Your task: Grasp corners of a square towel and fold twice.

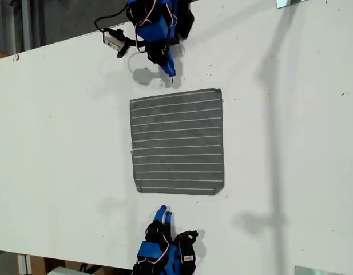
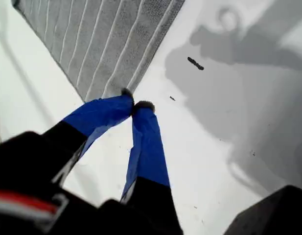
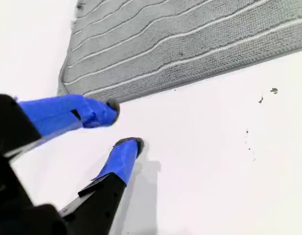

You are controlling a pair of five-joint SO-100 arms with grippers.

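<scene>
The towel [image 1: 177, 142], dark gray with thin white stripes, lies flat and unfolded in the middle of the white table. All its corners rest on the table, for instance one [image 1: 137, 191] at the exterior view's lower left. My first gripper [image 1: 170, 73] [image 2: 135, 105] is shut on nothing and sits just off the towel's far edge, where a towel [image 2: 106, 44] corner [image 2: 92, 98] shows by its tips. My second gripper [image 1: 163, 215] [image 3: 125, 125] stands open on the near side. It is a short way from the towel [image 3: 190, 39] edge, and a corner [image 3: 63, 87] lies off to one side.
The white table [image 1: 62, 143] ends in a slanted edge at the exterior view's lower left. A black cable and a small white box [image 1: 113, 40] hang beside the far arm. Metal pieces sit at the exterior view's top right [image 1: 290, 3] and bottom right [image 1: 316, 270].
</scene>
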